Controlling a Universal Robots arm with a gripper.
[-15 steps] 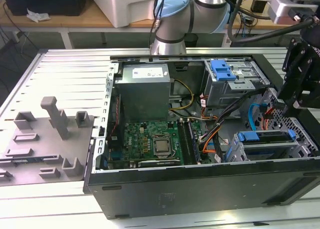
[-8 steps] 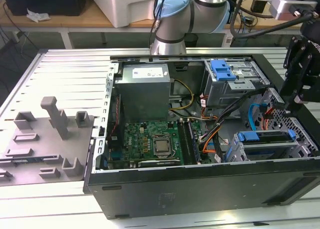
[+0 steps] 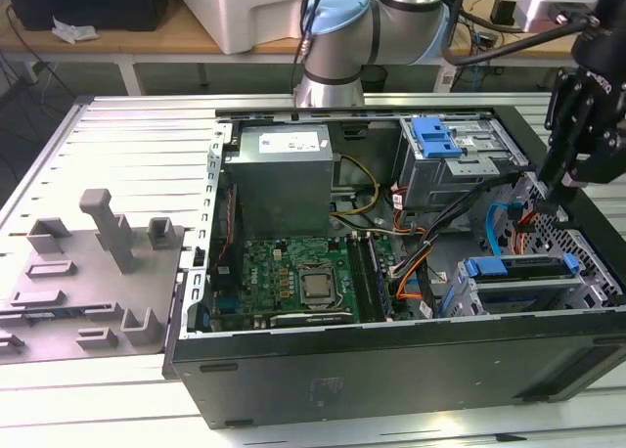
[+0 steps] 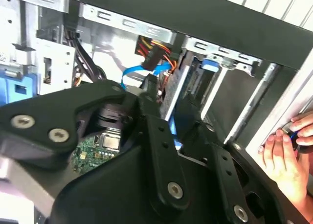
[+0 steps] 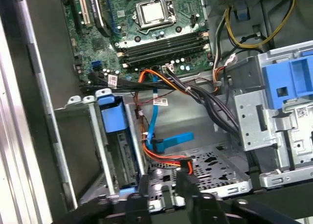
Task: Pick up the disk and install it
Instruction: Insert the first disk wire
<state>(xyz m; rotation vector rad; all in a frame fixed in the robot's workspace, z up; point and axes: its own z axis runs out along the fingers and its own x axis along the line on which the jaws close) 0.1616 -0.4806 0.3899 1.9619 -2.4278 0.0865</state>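
The disk [image 3: 518, 269], a silver drive in a blue carrier bracket, sits in the lower drive cage at the front right corner of the open computer case [image 3: 391, 370]. In the first wrist view the disk [image 5: 111, 115] stands on edge inside its bay, with its blue end showing. My gripper [image 3: 550, 186] hangs above the case's right side, behind the cage and apart from the disk. Its black fingertips [image 5: 187, 185] are spread over the perforated metal floor. The gripper [image 5: 166, 190] is open and holds nothing.
A grey drive cage with a blue tab [image 3: 436, 135] stands at the case's back right. Orange and blue cables [image 5: 155, 136] run between the motherboard [image 3: 293, 277] and the bays. A person's hand [image 4: 286, 155] rests on the table beside the case. A grey fixture plate [image 3: 88, 272] lies at the exterior view's left.
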